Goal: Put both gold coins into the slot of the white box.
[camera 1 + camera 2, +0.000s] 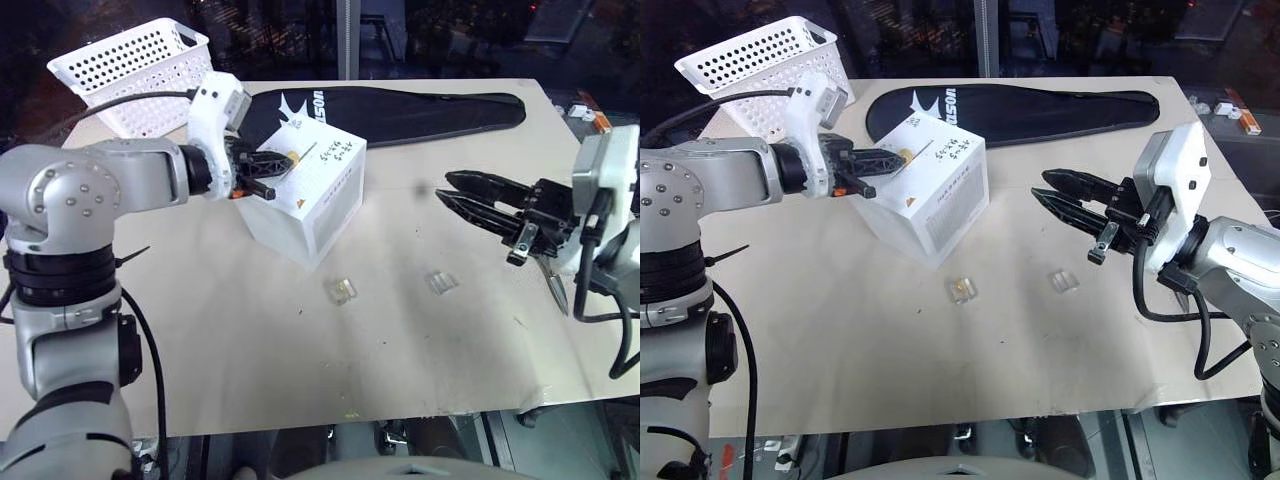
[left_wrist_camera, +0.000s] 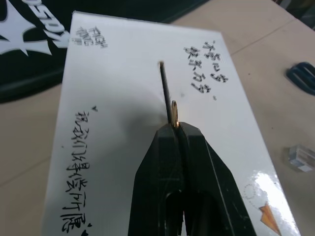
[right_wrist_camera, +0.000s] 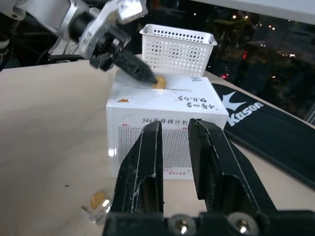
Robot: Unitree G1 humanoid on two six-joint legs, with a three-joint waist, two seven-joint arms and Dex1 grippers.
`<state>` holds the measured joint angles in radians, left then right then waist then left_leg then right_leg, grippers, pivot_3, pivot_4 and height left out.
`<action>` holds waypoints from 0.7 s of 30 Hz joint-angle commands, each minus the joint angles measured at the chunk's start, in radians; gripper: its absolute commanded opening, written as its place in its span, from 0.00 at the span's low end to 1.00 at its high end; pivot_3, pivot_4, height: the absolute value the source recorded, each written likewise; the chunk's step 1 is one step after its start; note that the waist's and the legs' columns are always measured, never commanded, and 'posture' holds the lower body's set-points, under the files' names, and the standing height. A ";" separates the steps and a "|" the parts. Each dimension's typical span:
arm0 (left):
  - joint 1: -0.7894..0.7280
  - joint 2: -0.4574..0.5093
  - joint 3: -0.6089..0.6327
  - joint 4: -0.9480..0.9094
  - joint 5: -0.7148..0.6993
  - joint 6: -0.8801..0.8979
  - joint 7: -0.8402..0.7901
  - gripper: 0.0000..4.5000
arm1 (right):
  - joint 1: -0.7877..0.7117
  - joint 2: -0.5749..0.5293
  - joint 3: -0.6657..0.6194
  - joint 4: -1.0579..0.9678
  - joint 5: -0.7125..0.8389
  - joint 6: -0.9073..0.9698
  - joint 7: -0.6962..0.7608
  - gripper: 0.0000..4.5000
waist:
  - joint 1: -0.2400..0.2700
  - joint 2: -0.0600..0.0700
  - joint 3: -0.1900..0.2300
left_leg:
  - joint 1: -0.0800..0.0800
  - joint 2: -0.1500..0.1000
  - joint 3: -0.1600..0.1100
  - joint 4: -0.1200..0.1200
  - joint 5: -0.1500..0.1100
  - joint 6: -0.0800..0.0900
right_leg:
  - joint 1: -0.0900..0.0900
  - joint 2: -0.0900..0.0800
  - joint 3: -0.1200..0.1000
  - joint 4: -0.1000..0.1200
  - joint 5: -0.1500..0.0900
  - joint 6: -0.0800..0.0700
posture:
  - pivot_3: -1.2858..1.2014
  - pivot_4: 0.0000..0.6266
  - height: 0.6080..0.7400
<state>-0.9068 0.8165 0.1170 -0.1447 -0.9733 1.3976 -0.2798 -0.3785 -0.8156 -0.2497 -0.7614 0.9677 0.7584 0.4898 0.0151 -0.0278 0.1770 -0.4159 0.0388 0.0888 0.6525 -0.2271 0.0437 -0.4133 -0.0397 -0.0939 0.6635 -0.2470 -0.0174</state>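
The left gripper (image 2: 176,129), two black fingers pressed together, pinches a small round gold coin (image 2: 173,111) on edge at the thin dark slot (image 2: 165,88) cut across the top of the white cardboard box (image 1: 318,205) with black handwriting. The left wrist view shows the coin's lower rim right at the slit; from the head views it is just a yellow speck on the box top. The box sits towards the far left part of the pale beige table (image 1: 300,380).

The right gripper (image 1: 462,202) hangs above the table's right side, well apart from the box, its black fingers a narrow gap apart and gripping nothing. Its wrist view catches what the others barely show: a second gold coin (image 3: 99,199) lying in an opened clear square plastic case (image 3: 96,210) on the table in front of the box. From the head views this case (image 1: 342,290) lies near the table's middle, with another small clear plastic case (image 1: 441,283) just to its right, apart from it.

At the far left corner a white perforated plastic basket (image 1: 130,62) stands tilted. A long black fabric bag with white lettering (image 1: 400,110) lies along the far edge behind the box. Beyond the table the room is dark, with scattered points of light
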 commanded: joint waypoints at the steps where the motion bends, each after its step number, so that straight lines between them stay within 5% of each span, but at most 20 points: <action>1: -0.022 -0.009 0.027 -0.038 0.020 0.035 0.006 0.00 | -0.025 -0.005 -0.015 0.004 0.022 -0.007 -0.007 0.21 | 0.000 0.000 0.000 | 0.000 0.000 0.000 0.000 0.000 0.000 | 0.000 0.000 0.000 0.000 0.000 0.000 | 0.52 0.24 0.99; 21: -0.015 -0.049 0.016 -0.073 0.127 0.048 -0.029 0.00 | -0.055 -0.002 0.000 -0.010 0.043 -0.005 -0.050 0.21 | 0.000 0.000 0.000 | 0.001 0.000 0.000 0.001 0.000 0.000 | 0.000 0.000 0.000 0.001 0.001 -0.001 | 0.52 0.24 0.99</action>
<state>-0.9129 0.7681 0.1215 -0.1925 -0.8599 1.4325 -0.3022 -0.4220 -0.8154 -0.2393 -0.7459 1.0006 0.7717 0.4441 0.0150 -0.0278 0.1767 -0.4153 0.0387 0.0889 0.6533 -0.2270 0.0437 -0.4131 -0.0398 -0.0938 0.6650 -0.2463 -0.0185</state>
